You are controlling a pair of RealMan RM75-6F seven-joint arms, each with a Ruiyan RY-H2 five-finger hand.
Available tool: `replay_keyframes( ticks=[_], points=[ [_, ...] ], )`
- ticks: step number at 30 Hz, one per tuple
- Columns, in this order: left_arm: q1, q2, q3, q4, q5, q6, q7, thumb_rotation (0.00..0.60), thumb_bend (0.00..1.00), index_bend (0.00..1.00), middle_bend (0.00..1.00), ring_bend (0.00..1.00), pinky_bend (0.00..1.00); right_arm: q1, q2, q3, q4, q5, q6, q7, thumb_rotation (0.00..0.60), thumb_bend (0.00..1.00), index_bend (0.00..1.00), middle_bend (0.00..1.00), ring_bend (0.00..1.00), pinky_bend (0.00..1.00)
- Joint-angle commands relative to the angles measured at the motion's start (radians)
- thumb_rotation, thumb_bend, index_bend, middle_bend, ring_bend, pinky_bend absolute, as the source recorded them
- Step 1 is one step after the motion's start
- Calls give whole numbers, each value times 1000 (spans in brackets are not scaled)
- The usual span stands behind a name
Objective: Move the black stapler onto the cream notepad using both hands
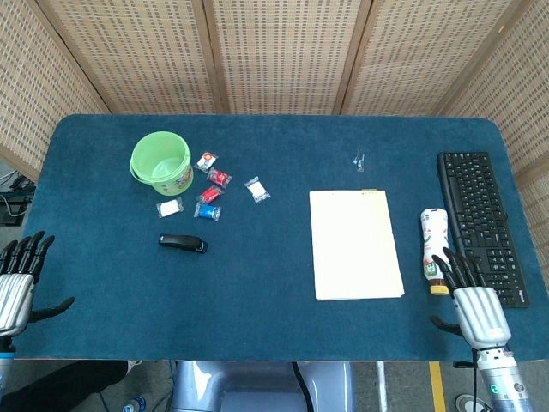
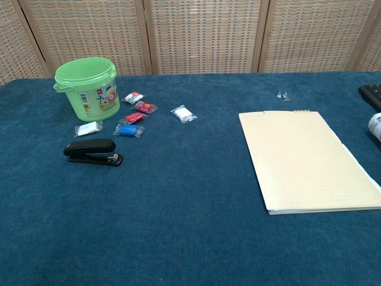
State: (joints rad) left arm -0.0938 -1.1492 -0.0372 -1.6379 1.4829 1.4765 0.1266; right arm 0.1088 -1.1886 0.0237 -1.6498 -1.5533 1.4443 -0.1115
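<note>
While the black stapler point(image 1: 183, 244) lies on the table point(image 1: 257, 283) well left of the cream notepad point(image 1: 353, 245), the left hand point(image 1: 17, 283) rests far left of it, and the right hand point(image 1: 474, 300) just right of the notepad, fingers point(image 1: 455, 268) apart, holding nothing.

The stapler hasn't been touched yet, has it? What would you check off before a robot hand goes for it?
1. Black stapler in plain sight, nothing on it: ok.
2. Cream notepad top bare: ok.
3. Left robot hand empty, fingers apart: ok.
4. Right robot hand empty, fingers apart: ok.
5. Table between stapler and notepad free of objects: ok.
6. Snack packets and green bucket behind the stapler, apart from it: ok.
</note>
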Motion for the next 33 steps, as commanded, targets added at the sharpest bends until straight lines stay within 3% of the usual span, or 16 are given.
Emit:
replay_keyframes(
  ticks=[1, 33],
  points=[
    [0, -1, 1, -1, 0, -1, 2, 600, 148, 0, 0, 0, 0, 0, 0, 0, 0, -1, 0, 1, 600, 67, 11, 0, 0, 49],
    [-10, -1, 3, -7, 0, -18, 10, 600, 157, 0, 0, 0, 0, -5, 2, 3, 3, -15, 21, 29, 600, 66, 37, 0, 0, 55]
  ],
)
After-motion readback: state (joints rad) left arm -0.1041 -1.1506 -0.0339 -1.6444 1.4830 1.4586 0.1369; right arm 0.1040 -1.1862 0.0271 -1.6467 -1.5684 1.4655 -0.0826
